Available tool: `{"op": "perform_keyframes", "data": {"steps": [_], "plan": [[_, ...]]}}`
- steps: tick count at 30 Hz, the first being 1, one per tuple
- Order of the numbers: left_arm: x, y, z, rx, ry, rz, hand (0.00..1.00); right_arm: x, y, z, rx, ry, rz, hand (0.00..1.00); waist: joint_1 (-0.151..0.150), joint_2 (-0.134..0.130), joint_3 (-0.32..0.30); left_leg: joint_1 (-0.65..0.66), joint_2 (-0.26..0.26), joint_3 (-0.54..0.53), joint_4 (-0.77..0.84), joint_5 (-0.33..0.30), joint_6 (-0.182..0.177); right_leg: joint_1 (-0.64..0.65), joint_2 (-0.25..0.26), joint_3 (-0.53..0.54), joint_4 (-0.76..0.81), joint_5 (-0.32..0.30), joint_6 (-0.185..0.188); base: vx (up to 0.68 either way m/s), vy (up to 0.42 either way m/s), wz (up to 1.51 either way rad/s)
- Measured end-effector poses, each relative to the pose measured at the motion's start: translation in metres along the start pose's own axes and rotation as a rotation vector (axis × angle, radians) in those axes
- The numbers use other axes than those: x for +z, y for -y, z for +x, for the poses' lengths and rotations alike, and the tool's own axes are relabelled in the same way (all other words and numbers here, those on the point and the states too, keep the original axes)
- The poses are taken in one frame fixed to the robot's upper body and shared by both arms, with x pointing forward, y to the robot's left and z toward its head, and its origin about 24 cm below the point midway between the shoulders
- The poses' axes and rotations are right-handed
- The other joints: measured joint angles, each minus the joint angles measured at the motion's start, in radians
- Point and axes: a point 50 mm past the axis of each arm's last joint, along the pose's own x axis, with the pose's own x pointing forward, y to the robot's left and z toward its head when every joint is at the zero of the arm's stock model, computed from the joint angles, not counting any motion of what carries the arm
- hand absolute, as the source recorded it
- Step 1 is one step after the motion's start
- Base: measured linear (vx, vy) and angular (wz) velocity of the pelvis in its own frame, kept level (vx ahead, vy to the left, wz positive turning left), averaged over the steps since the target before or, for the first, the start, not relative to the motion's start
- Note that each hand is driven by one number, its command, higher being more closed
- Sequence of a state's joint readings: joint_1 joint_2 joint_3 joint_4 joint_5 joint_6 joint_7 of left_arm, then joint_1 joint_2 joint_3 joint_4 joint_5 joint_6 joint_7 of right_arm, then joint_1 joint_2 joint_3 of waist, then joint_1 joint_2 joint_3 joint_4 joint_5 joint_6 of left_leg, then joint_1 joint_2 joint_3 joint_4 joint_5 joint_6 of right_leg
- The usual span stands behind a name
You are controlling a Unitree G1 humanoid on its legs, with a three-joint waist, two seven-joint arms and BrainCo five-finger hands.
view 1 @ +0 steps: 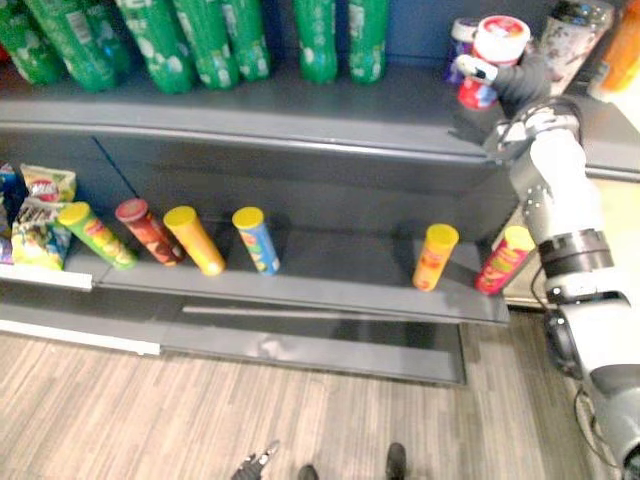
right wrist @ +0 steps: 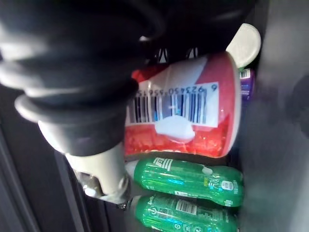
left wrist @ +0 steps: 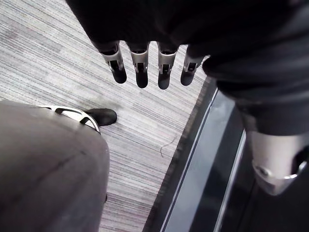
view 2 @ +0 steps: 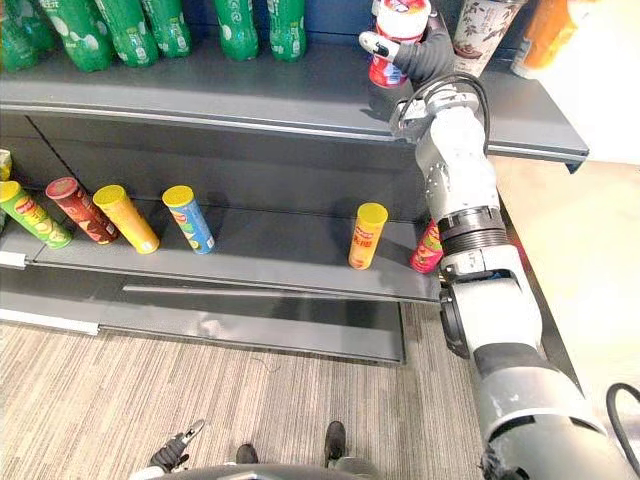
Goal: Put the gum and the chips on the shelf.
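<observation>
Left robot hand (left wrist: 141, 67) straight-fingered over floor (left wrist: 53, 58), right robot hand (view 1: 518, 78) clamped on barcoded gum tub (view 1: 498, 40) at upper shelf (view 1: 300, 110)

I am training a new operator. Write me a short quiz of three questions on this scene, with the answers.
1. True or false: the right hand grips the red tub at the upper shelf.
2. The bottles on that shelf are: A green, B blue, C black.
3. Fill in: the left hand hangs open above the ____.
Key: 1 true; 2 A; 3 floor.
</observation>
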State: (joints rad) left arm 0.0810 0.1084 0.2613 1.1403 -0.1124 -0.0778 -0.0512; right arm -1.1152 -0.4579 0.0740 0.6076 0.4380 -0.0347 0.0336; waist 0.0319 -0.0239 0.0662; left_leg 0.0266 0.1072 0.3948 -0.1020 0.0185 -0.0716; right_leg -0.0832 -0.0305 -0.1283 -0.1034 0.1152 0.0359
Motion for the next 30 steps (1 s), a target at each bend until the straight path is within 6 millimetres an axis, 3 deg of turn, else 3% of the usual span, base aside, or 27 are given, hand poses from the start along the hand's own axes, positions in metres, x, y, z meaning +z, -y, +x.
{"op": "perform_keyframes", "data": {"steps": [16,17,30], "plan": [[0.007,0.004,0.002,-0.009,0.023,-0.002,0.00,-0.017,0.001,-0.002,-0.029,-0.055,0.008,1.00,0.000,-0.009,0.021,-0.007,0.000,-0.020,-0.001,0.007,-0.001,0.000,-0.001,-0.013,0.000,-0.002,0.002,0.00,-0.001,0.02],[0.008,0.004,0.002,-0.009,0.025,-0.002,0.00,-0.016,0.002,-0.002,-0.032,-0.055,0.006,0.00,0.000,-0.011,0.022,-0.007,0.000,-0.020,-0.001,0.007,-0.001,0.000,-0.001,-0.014,0.000,-0.002,0.002,0.00,0.000,0.00],[0.013,0.004,0.002,-0.008,0.047,0.003,0.00,-0.016,0.007,-0.003,-0.054,-0.041,0.020,0.00,0.000,-0.026,0.032,-0.008,-0.004,-0.020,-0.001,0.008,0.000,0.000,-0.006,-0.018,0.000,-0.004,0.005,0.00,0.000,0.00]]}}
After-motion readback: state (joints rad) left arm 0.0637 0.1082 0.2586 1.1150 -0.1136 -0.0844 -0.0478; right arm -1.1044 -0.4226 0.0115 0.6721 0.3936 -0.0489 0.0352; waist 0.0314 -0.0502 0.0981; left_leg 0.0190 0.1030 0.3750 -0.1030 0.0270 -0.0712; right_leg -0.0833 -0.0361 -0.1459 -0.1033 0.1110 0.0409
